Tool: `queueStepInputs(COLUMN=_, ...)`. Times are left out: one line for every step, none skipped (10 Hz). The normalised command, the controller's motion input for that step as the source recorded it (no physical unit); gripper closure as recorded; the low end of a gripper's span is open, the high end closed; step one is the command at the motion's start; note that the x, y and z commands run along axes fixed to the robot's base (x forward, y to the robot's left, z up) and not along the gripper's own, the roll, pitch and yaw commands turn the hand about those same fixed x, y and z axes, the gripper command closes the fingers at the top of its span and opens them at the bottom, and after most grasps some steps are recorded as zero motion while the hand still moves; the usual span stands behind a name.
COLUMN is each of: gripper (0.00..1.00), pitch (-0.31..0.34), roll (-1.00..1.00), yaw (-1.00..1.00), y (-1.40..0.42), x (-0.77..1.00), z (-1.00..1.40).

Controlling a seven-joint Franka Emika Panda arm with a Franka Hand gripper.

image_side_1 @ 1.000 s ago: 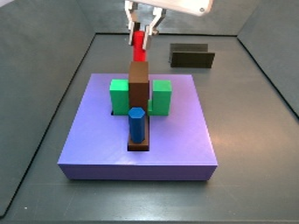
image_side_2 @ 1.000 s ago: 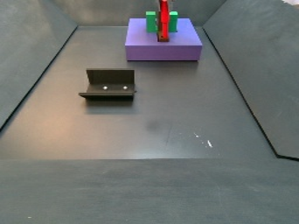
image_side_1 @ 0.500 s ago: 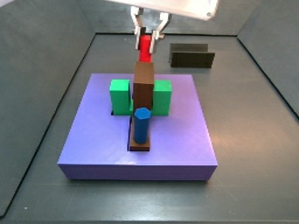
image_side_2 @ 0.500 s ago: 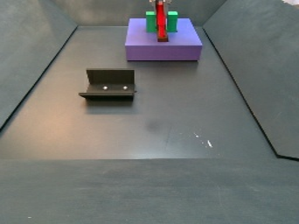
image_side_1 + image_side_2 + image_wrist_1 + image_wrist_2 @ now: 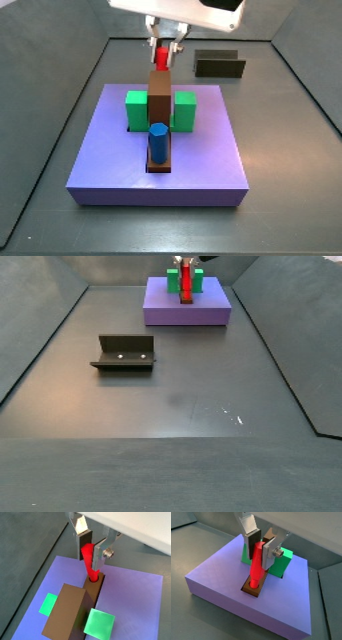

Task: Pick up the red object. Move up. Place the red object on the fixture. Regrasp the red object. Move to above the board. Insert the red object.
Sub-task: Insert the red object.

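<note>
The end effector [image 5: 260,548] is clamped on the red peg [image 5: 256,568], upright above the board [image 5: 218,572]; its lower tip seems to sit in the brown slot, partly hidden

No text, label, brand or number is showing anywhere in these views. The gripper [image 5: 261,546], hanging over the board [image 5: 218,572], is bearing no readable marking, and neither is the fixture [image 5: 124,352].
</note>
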Motion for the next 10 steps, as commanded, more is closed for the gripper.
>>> queueStepInputs(gripper=1.00, pitch=-0.099, roll=0.14, yaw=0.00, y=-0.09, x=-0.04, z=-0.16)
queueStepInputs(gripper=1.00, pitch=-0.099, roll=0.20, yaw=0.06, y=-0.11, x=0.00, z=-0.16)
queueStepInputs(gripper=1.00, pitch=-0.113, roll=0.21, yaw=0.18, y=-0.09, x=0.21, z=-0.21)
queueStepInputs(gripper=1.00, pitch=-0.136, roll=0.20, yaw=0.19, y=-0.04, x=0.19, z=-0.29)
queueStepInputs(gripper=1.00, pitch=-0.140, roll=0.19, yaw=0.19, y=0.00, x=0.16, z=-0.33)
queueStepInputs(gripper=1.00, pitch=-0.139, roll=0.20, yaw=0.19, y=0.00, x=0.17, z=-0.33)
queueStepInputs(gripper=1.00, pitch=-0.130, roll=0.22, yaw=0.18, y=0.00, x=0.03, z=-0.31)
queueStepInputs(gripper=1.00, pitch=-0.187, roll=0.15, yaw=0.15, y=0.00, x=-0.14, z=-0.43)
queueStepInputs(gripper=1.00, pitch=-0.044, roll=0.07, yaw=0.08, y=-0.05, x=-0.03, z=-0.13)
queueStepInputs(gripper=1.00, pitch=0.000, roll=0.02, yaw=0.00, y=0.00, x=0.00, z=0.00)
